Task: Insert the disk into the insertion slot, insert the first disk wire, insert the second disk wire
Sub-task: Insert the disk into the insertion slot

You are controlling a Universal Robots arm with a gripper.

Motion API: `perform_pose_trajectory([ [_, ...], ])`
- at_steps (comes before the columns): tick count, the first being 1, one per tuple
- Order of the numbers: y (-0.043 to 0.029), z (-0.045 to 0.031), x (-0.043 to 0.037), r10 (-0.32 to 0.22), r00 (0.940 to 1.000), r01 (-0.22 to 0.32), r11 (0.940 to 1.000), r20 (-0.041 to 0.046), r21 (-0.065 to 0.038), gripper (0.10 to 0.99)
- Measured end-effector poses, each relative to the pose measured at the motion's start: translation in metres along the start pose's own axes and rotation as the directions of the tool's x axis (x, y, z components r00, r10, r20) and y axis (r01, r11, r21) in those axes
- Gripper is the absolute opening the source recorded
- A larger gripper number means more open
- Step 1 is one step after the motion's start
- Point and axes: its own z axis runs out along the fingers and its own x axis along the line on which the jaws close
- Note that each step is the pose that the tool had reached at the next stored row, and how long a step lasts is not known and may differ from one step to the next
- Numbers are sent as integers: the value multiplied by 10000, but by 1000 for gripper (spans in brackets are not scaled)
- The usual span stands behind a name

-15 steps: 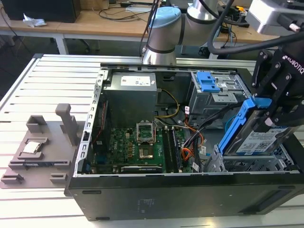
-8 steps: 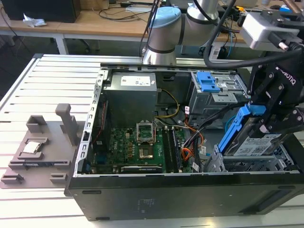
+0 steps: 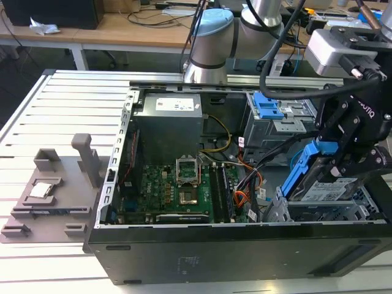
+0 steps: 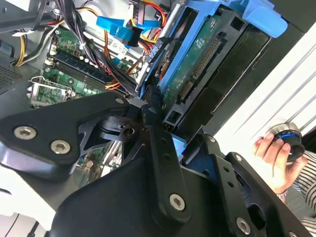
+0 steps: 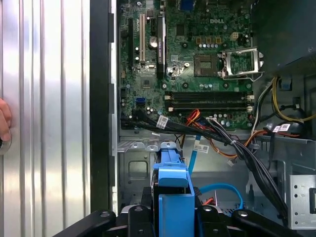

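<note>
**Pincer clamped on the disk at the mouth of the drive cage**

The pincer (image 3: 343, 164) is closed on the disk (image 3: 324, 191), its black fingers (image 5: 140, 217) pressing either side of the bright blue carrier. The disk hangs about upright, label facing sideways, in the corner of the open computer case (image 3: 184, 257) on the exterior view's right. Its lower edge sits at the insertion slot (image 3: 318, 215), the grey perforated cage. I cannot tell whether it has entered the bay.

As a load, the disk looks dense for its size and fully rigid, so it should not sag. It is probably fragile, though: the second wrist view shows the bare green circuit board (image 4: 197, 64) on one face. The plastic carrier likely gives a little and is smooth. Its side rails are the sound place to hold, clear of the board and the label.

The arm (image 3: 211, 37) rises from the slotted counter (image 3: 61, 104) behind the case. It reaches over the case so the pincer points almost straight down toward the cage.
</note>
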Motion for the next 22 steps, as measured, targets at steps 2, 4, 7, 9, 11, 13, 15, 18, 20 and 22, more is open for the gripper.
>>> perform_pose_trajectory([
  [2, -1, 24, 0, 0, 10000, 0, 10000, -1, 0, 365],
  [4, -2, 50, 0, 0, 10000, 0, 10000, -1, 0, 365],
  [7, -2, 64, 0, 0, 10000, 0, 10000, -4, 0, 365],
  [9, -3, 65, 0, 0, 10000, 0, 10000, -6, 0, 365],
  [11, -3, 65, 0, 0, 10000, 0, 10000, -9, 0, 365],
  [13, -2, 65, 0, 0, 10000, 0, 10000, -11, 0, 365],
  [15, -2, 64, 1, 0, 10000, 0, 10000, -19, 0, 376],
  [18, -2, 65, 0, 1, 10000, -1, 10000, -19, -1, 435],
  [20, -2, 65, 0, 2, 10000, -2, 10000, -22, 0, 435],
  [22, -3, 65, 0, 1, 10000, -1, 10000, -25, 1, 435],
])
